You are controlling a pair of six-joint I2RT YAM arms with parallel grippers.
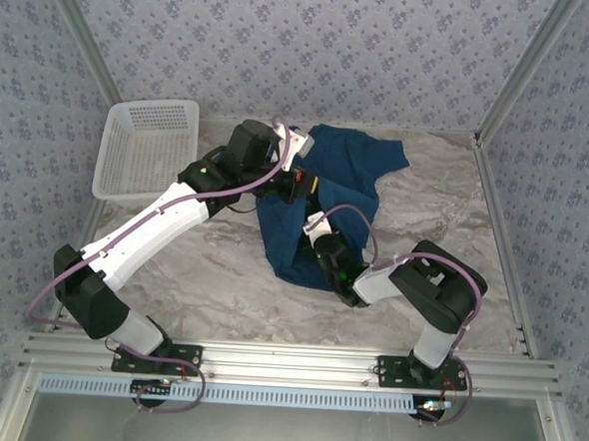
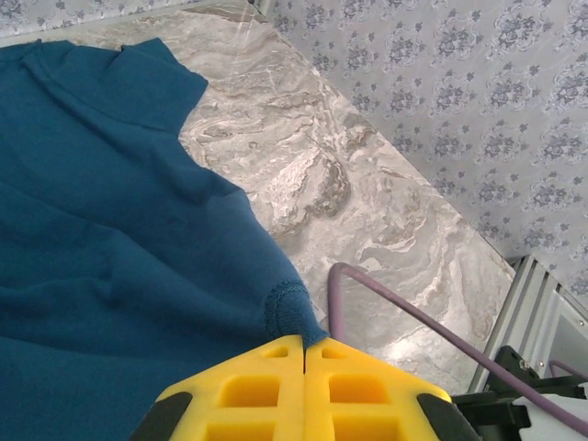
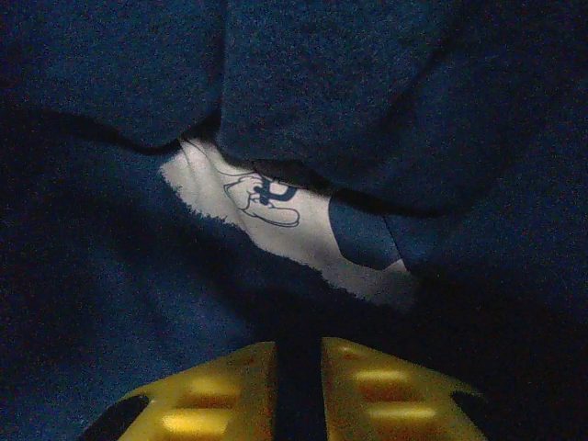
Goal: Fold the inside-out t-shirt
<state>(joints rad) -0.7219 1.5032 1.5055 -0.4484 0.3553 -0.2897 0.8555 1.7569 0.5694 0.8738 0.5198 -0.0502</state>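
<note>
Left gripper: nearest the left wrist lens; yellow jaws pressed together, pinching a curled hem edge of the inside-out t-shirt at their tips. From above it sits over the middle of the shirt.
Right gripper: yellow jaws stand a narrow slot apart, low among dark folds. Dark cloth fills the slot; whether they clamp it cannot be told. From above it lies over the shirt's near half.
Position of the inside-out t-shirt: crumpled on the worktop, about mid-depth and slightly right of centre in the top view, between the two grippers. One lobe spreads toward the far right; a narrower part runs toward the near side beside the right arm.
Print patch: whitish, bearing a dark outline drawing, exposed between overlapping folds just beyond the right jaws.
Worktop surface: grey marbled pattern, bare to the right of the shirt and along its near side.
Basket: white plastic lattice, at the far left corner, well apart from the shirt; the left arm passes just beside its near right corner.
Cable: purple, curving from beside the left jaws across the marbled surface.
Walls: pale, with a repeating floral motif.
</note>
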